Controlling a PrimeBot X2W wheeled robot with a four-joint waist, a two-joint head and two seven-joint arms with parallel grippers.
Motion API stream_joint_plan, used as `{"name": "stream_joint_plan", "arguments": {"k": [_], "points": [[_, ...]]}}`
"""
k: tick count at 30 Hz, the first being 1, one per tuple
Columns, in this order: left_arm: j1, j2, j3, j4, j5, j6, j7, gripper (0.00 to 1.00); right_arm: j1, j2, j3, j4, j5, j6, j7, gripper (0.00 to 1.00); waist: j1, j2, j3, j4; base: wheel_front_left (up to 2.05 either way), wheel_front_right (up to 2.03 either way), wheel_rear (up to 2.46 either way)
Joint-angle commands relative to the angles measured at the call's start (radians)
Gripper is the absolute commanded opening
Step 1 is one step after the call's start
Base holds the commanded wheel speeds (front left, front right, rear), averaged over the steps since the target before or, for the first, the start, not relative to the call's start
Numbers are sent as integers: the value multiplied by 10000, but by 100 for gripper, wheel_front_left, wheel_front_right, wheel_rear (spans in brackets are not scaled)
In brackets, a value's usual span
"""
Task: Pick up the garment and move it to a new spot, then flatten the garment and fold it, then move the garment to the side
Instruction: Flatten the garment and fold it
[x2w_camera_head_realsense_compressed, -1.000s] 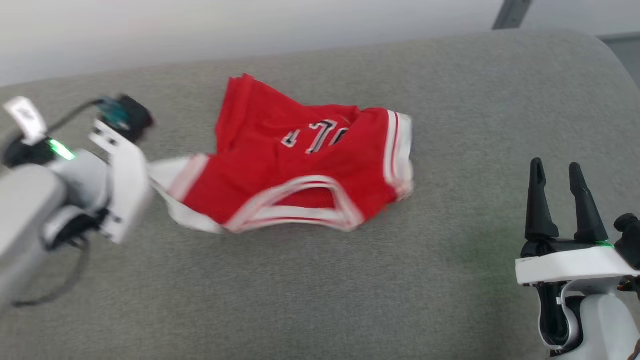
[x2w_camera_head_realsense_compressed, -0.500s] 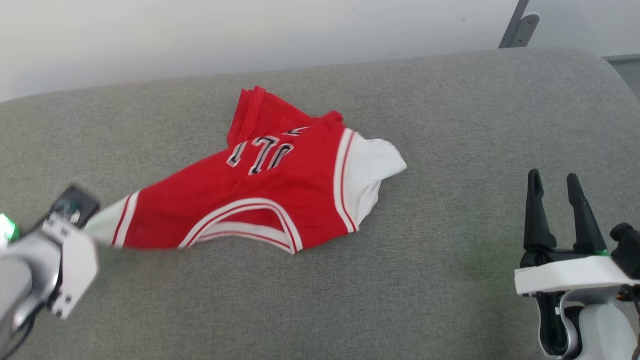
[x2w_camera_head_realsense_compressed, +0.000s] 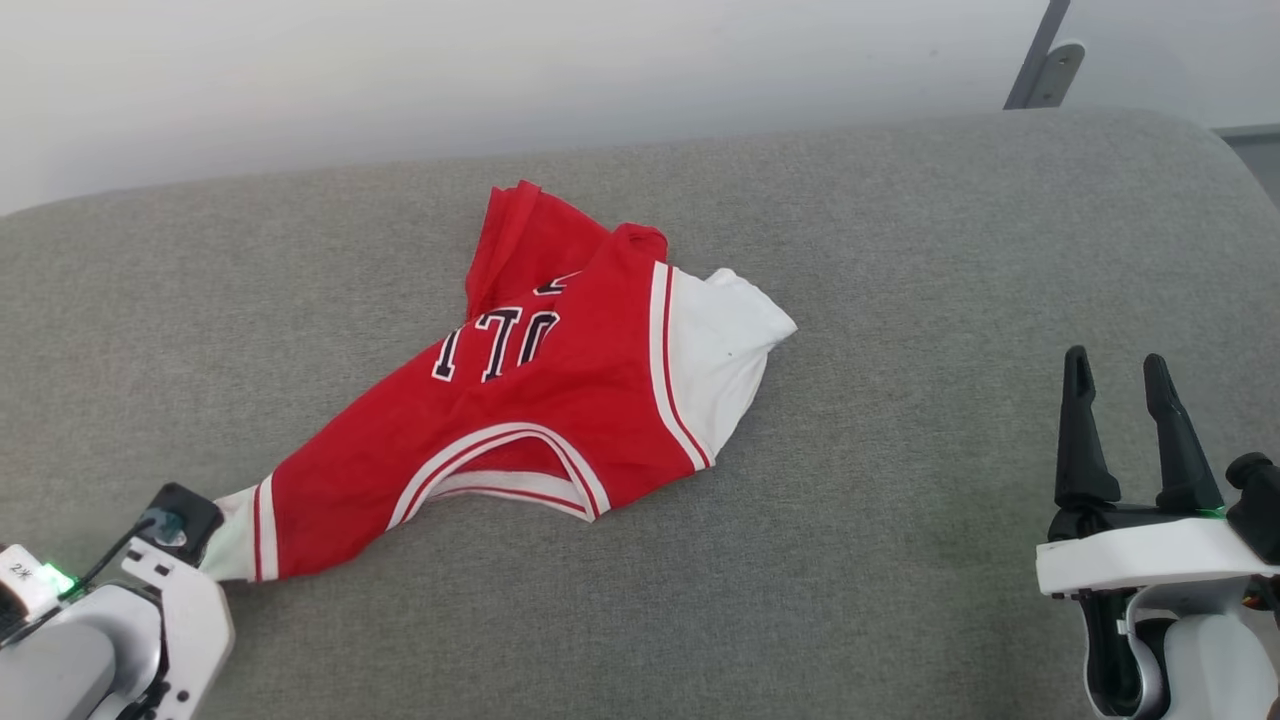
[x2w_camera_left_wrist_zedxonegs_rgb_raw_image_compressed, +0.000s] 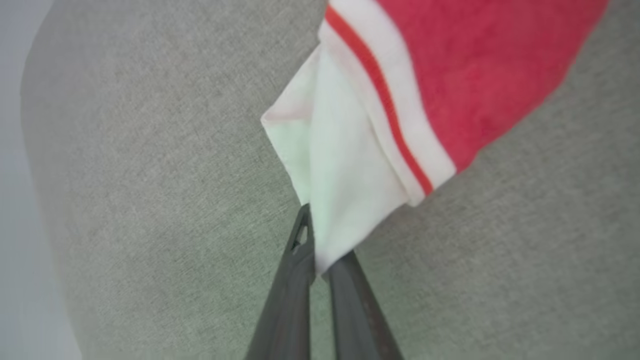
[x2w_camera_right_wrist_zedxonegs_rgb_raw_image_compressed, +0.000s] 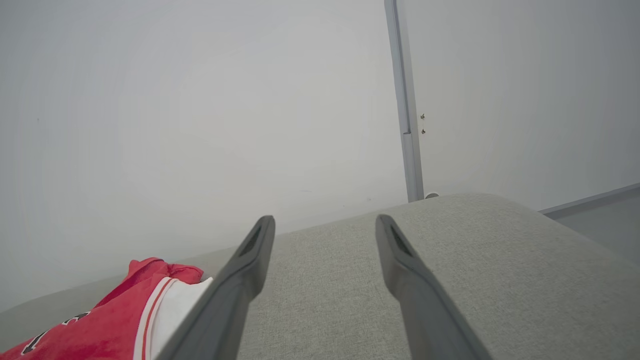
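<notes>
The garment (x2w_camera_head_realsense_compressed: 540, 400), a red jersey with white panels, striped trim and black lettering, lies rumpled and stretched out across the middle of the grey cushion (x2w_camera_head_realsense_compressed: 900, 300). Its white corner (x2w_camera_left_wrist_zedxonegs_rgb_raw_image_compressed: 340, 200) is pinched between the fingers of my left gripper (x2w_camera_left_wrist_zedxonegs_rgb_raw_image_compressed: 320, 250), which is shut on it at the lower left of the head view, where its white housing (x2w_camera_head_realsense_compressed: 175, 610) covers the fingertips. My right gripper (x2w_camera_head_realsense_compressed: 1118, 370) stands open at the lower right, well clear of the cloth, with nothing between its fingers (x2w_camera_right_wrist_zedxonegs_rgb_raw_image_compressed: 252, 250). The garment's (x2w_camera_right_wrist_zedxonegs_rgb_raw_image_compressed: 125, 310) far end shows at the right wrist view's lower left.
The cushion's rounded back edge (x2w_camera_head_realsense_compressed: 700, 140) runs along a pale wall (x2w_camera_head_realsense_compressed: 500, 60). A grey post (x2w_camera_right_wrist_zedxonegs_rgb_raw_image_compressed: 405, 125) rises behind the cushion's right end, where the cushion curves down (x2w_camera_head_realsense_compressed: 1235, 160).
My left gripper has pulled the garment's white corner down and to the left, stretching the cloth out. The right gripper has stayed put. The head camera has shifted slightly.
</notes>
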Motion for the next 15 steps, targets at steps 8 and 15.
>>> {"name": "stream_joint_plan", "arguments": {"k": [8, 15], "points": [[223, -160, 202, 445, -350, 155, -136, 0, 82, -81, 70, 21, -113, -3, -48, 100, 0, 0, -103, 180, 0, 0, 0], [262, -391, 906, -65, -853, 670, -1202, 100, 18, -502, 418, 237, -163, -3, -50, 100, 0, 0, -164, 545, 0, 0, 0]]}}
